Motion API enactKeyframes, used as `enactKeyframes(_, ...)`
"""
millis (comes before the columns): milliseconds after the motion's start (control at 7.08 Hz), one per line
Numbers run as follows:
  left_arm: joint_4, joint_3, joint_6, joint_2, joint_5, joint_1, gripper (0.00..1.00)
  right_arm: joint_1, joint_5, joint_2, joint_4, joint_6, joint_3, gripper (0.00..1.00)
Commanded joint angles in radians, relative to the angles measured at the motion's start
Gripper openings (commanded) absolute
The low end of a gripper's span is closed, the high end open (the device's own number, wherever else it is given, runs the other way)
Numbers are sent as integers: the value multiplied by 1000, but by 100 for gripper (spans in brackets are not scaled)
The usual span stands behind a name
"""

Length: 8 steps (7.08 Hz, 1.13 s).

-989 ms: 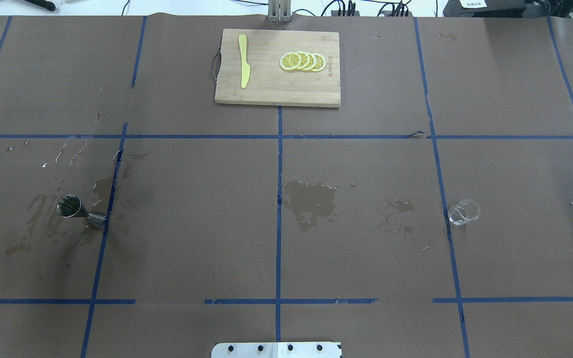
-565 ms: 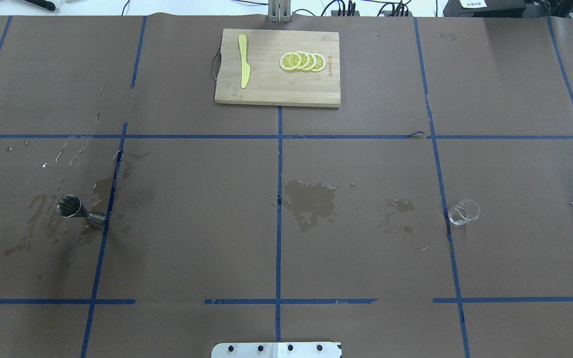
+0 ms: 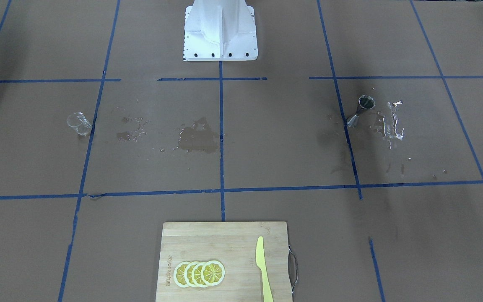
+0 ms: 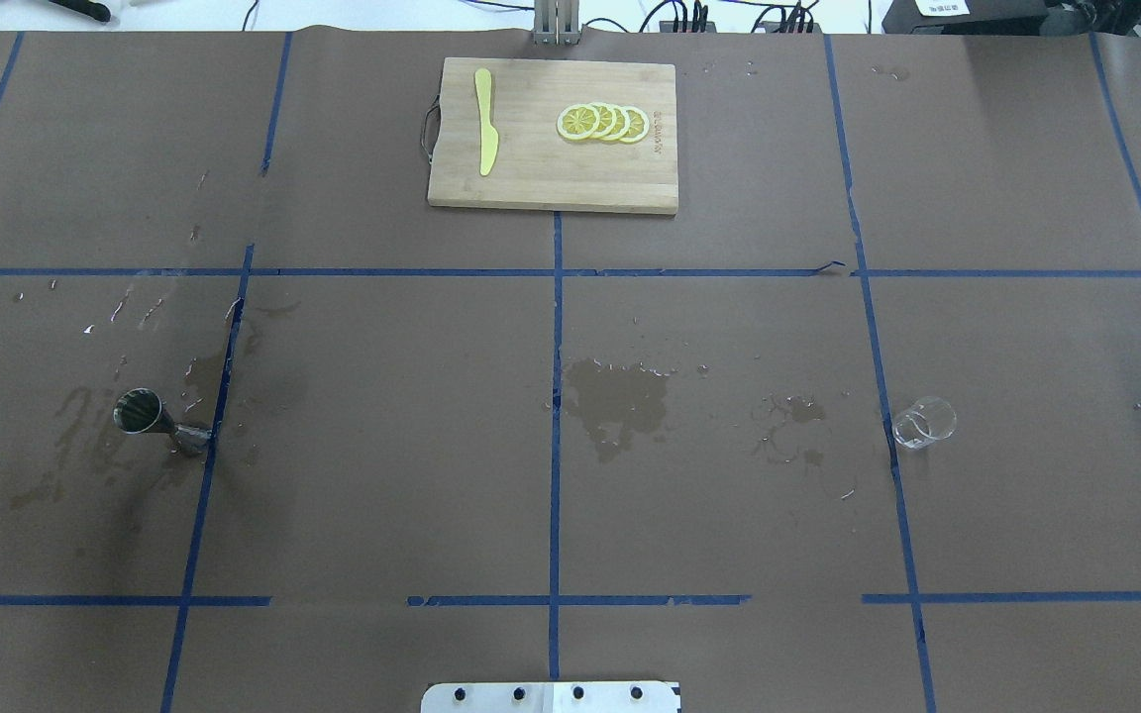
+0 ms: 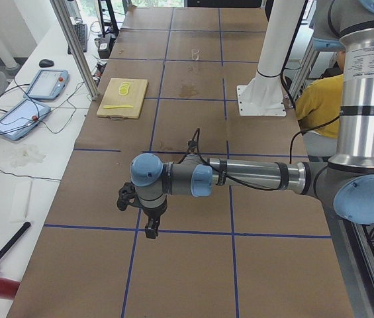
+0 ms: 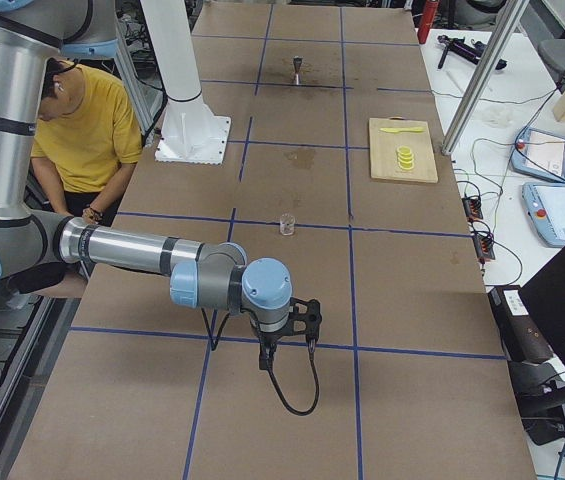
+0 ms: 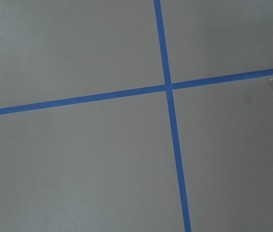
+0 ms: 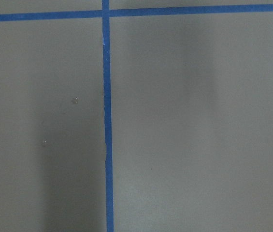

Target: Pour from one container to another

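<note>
The clear beaker (image 4: 924, 423) stands upright on the brown paper at the right of the overhead view and at the left of the front-facing view (image 3: 79, 123). The steel jigger (image 4: 159, 423) stands far to its left, also upright (image 3: 361, 110). Neither gripper is near them. My left gripper (image 5: 149, 230) hangs over bare paper at the table's near end in the exterior left view. In the exterior right view my right gripper (image 6: 264, 358) hangs over the opposite end. I cannot tell whether either is open or shut. Both wrist views hold only paper and blue tape.
A wooden cutting board (image 4: 531, 178) with lemon slices (image 4: 602, 122) and a yellow knife (image 4: 485, 134) lies at the far centre. Wet patches (image 4: 618, 401) stain the paper between the two vessels and around the jigger. A person in yellow (image 6: 87, 125) sits beside the robot base (image 3: 220, 29).
</note>
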Motion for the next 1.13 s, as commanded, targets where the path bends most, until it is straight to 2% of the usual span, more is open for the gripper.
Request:
enactKeyframes(0, 0, -3, 2, 4, -3, -2, 100, -39, -64, 26, -31, 6, 30, 100)
enactKeyframes(989, 0, -8, -3, 0, -3, -1, 100, -38, -63, 2, -20, -8, 47, 100)
